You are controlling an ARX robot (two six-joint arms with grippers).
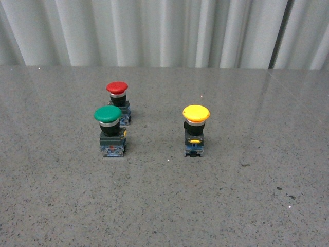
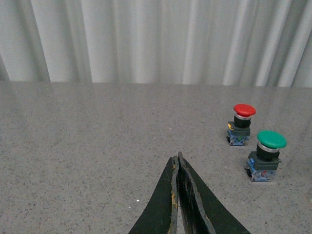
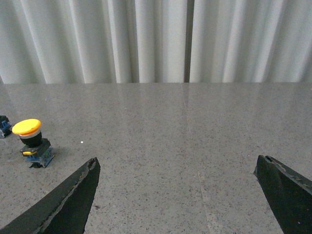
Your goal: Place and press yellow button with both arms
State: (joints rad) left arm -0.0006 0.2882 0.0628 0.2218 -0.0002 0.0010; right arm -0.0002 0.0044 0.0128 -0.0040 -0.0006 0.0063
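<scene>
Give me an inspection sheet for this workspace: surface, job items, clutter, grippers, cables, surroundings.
Surface: grey speckled table, a few dark specks towards the right.
Job's things: yellow button upright on the table, apart from the others, untouched.
Clutter: green button and red button upright, close together left of the yellow one, red behind green.
Grippers: left gripper shut, empty; right gripper open wide, empty; both clear of the buttons.
Cables: nothing seen.
Surroundings: pale pleated curtain behind the table.
</scene>
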